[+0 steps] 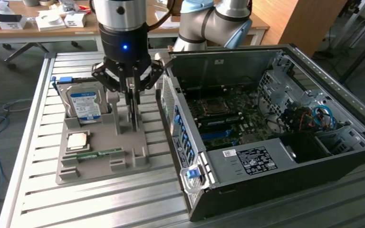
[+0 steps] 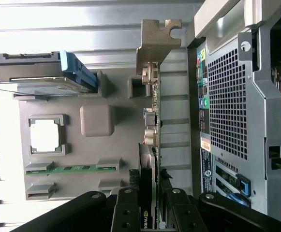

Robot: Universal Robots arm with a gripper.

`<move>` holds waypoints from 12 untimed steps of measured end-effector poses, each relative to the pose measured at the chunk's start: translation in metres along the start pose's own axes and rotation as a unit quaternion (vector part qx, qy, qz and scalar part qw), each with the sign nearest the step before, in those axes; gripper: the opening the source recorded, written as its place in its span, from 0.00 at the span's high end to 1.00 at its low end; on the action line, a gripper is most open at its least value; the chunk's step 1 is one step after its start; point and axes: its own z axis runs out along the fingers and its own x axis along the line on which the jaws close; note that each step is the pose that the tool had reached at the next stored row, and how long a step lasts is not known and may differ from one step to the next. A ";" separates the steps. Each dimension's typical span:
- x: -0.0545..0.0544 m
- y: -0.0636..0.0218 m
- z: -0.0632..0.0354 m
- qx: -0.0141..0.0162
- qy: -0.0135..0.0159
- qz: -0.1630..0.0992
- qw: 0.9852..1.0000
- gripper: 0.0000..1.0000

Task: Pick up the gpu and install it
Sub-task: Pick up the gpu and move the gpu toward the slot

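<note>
End effector (image 2: 152, 212) clamped on thin flat gpu (image 2: 152, 121) w/ pale metal bracket (image 2: 157, 43).

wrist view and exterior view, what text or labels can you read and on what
gpu: logo lettering, cut off, unreadable.
power supply label: print too small.
hard drive label: print too small.
case sticker: blurred.
No text can be quoted.
</note>
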 end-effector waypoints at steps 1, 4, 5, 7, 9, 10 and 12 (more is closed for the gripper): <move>0.000 0.0000 -0.0020 0.000 0.000 0.000 1.000 0.73; 0.000 0.0002 -0.0076 0.000 0.000 0.000 1.000 0.73; 0.000 0.0002 -0.0094 0.000 0.000 0.000 1.000 0.73; 0.000 0.0003 -0.0131 0.000 0.000 0.000 1.000 0.73; 0.000 0.0004 -0.0166 0.000 0.000 0.000 1.000 0.73; -0.001 0.0004 -0.0184 0.000 0.000 0.000 1.000 0.73; -0.001 0.0005 -0.0221 0.000 0.000 0.000 1.000 0.73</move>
